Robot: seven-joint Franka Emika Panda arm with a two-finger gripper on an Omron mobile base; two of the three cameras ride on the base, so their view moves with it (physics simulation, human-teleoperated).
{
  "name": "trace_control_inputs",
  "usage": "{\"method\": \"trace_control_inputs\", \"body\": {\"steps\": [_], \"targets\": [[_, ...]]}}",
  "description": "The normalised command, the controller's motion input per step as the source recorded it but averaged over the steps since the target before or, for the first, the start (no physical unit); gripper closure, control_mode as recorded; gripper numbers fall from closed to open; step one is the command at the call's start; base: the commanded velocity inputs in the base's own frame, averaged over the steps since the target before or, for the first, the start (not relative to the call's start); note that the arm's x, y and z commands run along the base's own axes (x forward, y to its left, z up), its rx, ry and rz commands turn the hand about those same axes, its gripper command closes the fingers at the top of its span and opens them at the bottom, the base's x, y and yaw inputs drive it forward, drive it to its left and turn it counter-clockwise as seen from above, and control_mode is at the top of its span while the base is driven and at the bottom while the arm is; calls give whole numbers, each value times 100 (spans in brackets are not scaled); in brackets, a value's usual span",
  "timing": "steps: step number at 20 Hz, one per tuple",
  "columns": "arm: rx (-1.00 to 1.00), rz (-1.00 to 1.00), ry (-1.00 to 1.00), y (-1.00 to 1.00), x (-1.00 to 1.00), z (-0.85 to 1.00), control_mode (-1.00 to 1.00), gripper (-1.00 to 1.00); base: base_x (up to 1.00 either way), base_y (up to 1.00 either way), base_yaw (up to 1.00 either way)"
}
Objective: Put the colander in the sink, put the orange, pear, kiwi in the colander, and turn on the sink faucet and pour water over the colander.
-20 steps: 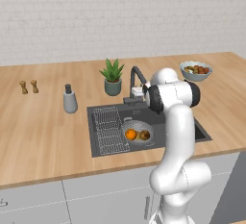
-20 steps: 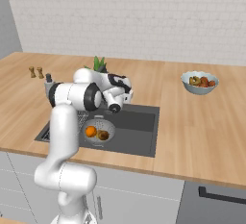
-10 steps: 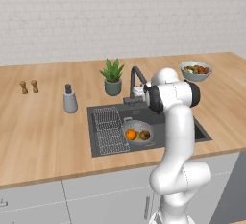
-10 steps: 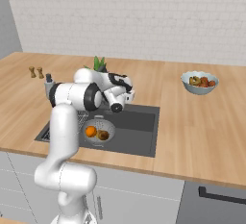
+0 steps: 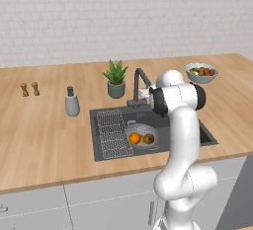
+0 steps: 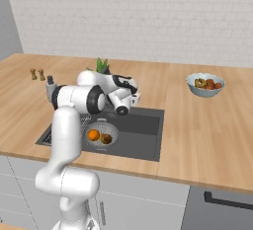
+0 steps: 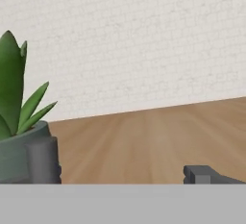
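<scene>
Nothing much moves; the arm stays by the faucet, jaws wide apart and empty. Beside it, the colander sits in the sink holding orange and kiwi. The jaws could miss the small lever.

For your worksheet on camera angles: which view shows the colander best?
The left base view: the colander sits unobstructed in the sink. In the right base view it is about the same size and beside the arm.
</scene>
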Motion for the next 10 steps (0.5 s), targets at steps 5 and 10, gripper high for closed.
{"method": "trace_control_inputs", "body": {"steps": [5, 10], "targets": [[5, 0, 0, -72, 15, 0, -100, -100, 0, 0, 0], [5, 0, 1, -70, 6, 0, -100, -100, 0, 0, 0]]}}
